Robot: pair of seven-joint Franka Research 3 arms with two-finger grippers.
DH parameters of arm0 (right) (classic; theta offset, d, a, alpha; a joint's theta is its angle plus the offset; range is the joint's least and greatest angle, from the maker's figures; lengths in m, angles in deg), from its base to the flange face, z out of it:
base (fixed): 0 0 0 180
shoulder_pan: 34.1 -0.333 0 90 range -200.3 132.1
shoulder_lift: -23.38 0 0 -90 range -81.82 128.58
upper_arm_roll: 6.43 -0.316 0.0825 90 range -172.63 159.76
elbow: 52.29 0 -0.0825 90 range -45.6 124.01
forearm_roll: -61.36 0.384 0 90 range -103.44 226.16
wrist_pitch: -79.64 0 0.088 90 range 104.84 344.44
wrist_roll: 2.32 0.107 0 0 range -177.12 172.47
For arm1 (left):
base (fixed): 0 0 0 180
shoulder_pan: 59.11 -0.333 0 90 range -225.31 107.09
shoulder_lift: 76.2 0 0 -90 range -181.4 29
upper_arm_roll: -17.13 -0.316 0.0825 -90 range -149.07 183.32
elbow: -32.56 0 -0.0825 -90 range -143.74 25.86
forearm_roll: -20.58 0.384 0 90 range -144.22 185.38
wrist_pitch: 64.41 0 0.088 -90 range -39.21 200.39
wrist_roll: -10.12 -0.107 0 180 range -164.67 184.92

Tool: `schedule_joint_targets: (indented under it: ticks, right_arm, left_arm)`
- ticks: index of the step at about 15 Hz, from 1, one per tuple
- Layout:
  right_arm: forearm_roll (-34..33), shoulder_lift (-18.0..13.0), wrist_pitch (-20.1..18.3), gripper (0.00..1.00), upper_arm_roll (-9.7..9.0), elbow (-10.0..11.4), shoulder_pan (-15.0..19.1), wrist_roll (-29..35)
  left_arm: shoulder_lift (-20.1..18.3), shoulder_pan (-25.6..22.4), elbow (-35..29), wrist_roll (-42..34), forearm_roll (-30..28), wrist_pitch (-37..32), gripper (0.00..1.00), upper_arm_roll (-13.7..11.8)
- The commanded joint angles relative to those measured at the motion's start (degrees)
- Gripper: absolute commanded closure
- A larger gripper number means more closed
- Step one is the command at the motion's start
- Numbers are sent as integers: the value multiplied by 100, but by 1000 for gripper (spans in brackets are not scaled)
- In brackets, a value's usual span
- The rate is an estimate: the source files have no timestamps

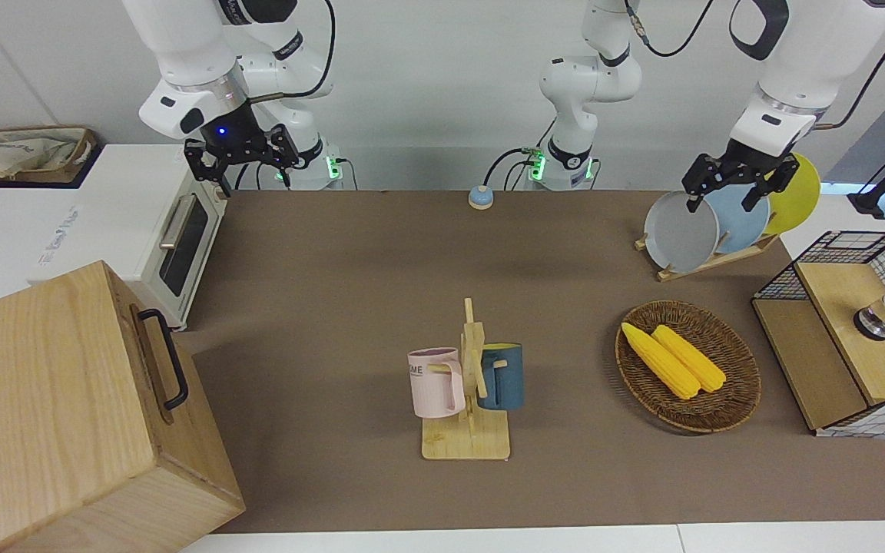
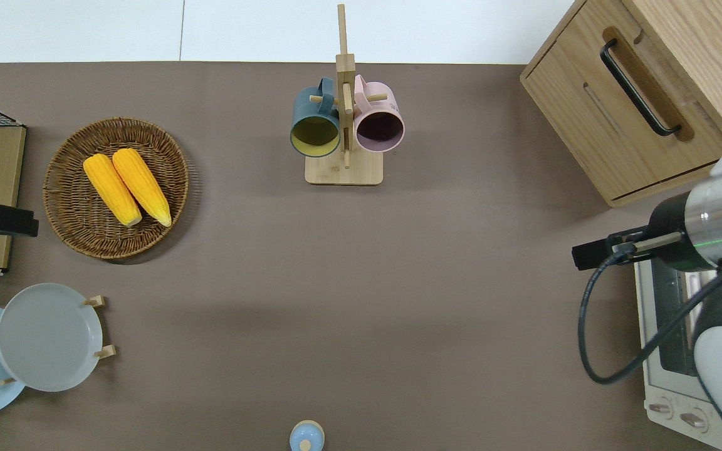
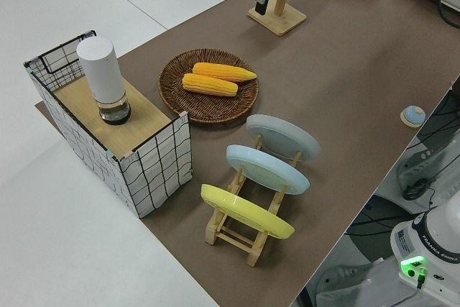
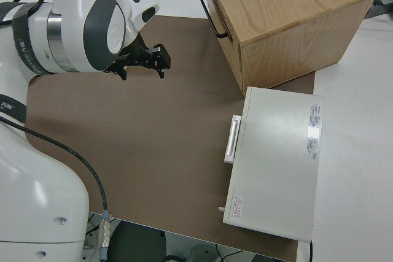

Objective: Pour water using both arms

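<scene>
Above the brown table mat (image 2: 361,282), both arms are raised with their grippers empty. The right gripper (image 1: 241,157) hangs over the mat just beside the door of the white toaster oven (image 2: 680,332) — its fingers stand apart, and nothing is between them. The left gripper (image 1: 733,183) is high above the mat, on the same side as the wire-sided wooden box (image 3: 108,141) at the left arm's end of the table; its fingers are also spread and hold nothing. On that box a white cylinder (image 3: 102,77) stands upright. Near the left gripper is a wooden rack (image 3: 244,228) with three plates on edge: grey (image 1: 681,230), light blue (image 3: 267,169) and yellow (image 3: 244,210). A wicker basket (image 2: 66,219) holds two corn cobs (image 2: 126,186) side by side. In the middle of the table, far from both grippers, a wooden mug stand (image 2: 343,169) carries a dark blue mug (image 2: 314,122) and a pink mug (image 2: 380,119) — one on each side. A large wooden box (image 2: 637,94) with a black handle sits near the oven, farther from the robots.
</scene>
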Motion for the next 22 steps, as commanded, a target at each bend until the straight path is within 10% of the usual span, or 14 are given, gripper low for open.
schedule_joint_targets:
  ticks: [1,9,12,22]
  right_arm:
    - [61,-151,456,9,-372,438,147,249]
    - [61,-142,2316,9,-1505,1571,243,1216]
    - [43,-63,2863,9,-1620,1783,252,1217]
    - [-1580,1218,4745,11,-1796,1522,129,1147]
  left_arm:
    - [45,-132,-35,-743,0,131,5,-348]
    - [405,-1317,158,-2201,-386,569,9,-516]
    - [528,-1791,176,-2659,-596,921,9,-516]
    - [985,-2496,89,-3535,-1991,2793,9,-507]
